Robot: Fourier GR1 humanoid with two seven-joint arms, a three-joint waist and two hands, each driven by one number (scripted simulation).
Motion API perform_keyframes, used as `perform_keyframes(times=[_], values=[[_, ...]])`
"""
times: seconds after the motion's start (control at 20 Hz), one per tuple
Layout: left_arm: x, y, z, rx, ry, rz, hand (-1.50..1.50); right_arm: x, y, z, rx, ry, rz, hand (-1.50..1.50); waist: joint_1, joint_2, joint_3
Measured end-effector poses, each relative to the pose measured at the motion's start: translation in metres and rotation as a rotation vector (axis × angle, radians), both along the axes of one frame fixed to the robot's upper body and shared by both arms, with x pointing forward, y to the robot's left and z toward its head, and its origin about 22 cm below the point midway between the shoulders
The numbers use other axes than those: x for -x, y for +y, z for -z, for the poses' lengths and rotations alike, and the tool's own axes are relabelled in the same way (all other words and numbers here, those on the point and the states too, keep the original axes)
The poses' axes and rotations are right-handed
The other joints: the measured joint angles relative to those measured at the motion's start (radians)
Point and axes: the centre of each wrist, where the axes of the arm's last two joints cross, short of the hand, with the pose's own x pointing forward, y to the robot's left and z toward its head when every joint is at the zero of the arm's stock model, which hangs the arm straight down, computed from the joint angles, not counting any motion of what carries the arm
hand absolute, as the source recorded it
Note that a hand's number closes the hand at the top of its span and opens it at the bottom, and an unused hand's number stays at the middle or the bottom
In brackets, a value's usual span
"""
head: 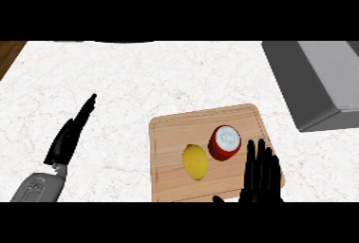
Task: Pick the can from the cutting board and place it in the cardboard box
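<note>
A red can [224, 143] with a white top stands on the wooden cutting board [203, 121], right of centre. My right hand [261, 175] is over the board's near right part, just right of and below the can, fingers straight and open, not touching it. My left hand [70, 137] rests open at the left, fingers pointing up, well away from the board. The grey box [319, 76] sits at the upper right, partly cut off by the view's edge.
A yellow lemon [195, 162] lies on the board just left of and below the can. The white marble counter [140, 76] stretches around the board. A brown strip [8, 52] shows at the upper left edge.
</note>
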Motion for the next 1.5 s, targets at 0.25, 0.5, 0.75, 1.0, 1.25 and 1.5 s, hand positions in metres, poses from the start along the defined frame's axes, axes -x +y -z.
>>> perform_keyframes(times=[0.25, 0.5, 0.75, 1.0, 1.25, 1.5], values=[[0.0, -0.005, 0.001, -0.002, 0.003, -0.003, 0.0, -0.019, 0.0, 0.007, 0.007, 0.005, 0.005, -1.5, -0.002, -0.001, 0.0], [-0.001, -0.002, -0.005, 0.006, 0.005, -0.005, 0.0, -0.035, 0.003, 0.015, 0.012, 0.024, 0.005, -1.5, -0.002, -0.002, 0.0], [0.001, 0.002, -0.007, 0.004, 0.011, -0.004, 0.0, -0.046, 0.004, 0.016, -0.004, 0.036, -0.016, -1.5, -0.003, -0.002, 0.0], [0.003, -0.005, -0.011, 0.004, 0.009, 0.0, 0.0, -0.053, 0.011, 0.025, -0.014, 0.052, -0.032, -1.5, -0.002, -0.002, 0.0], [0.004, -0.006, -0.004, 0.008, 0.009, -0.004, 0.0, -0.064, 0.007, 0.032, -0.025, 0.063, -0.036, -1.5, -0.003, -0.003, 0.0], [0.003, -0.006, -0.003, 0.007, 0.006, -0.005, 0.0, -0.077, 0.006, 0.037, -0.043, 0.062, -0.051, 1.5, -0.004, -0.008, -0.003]])
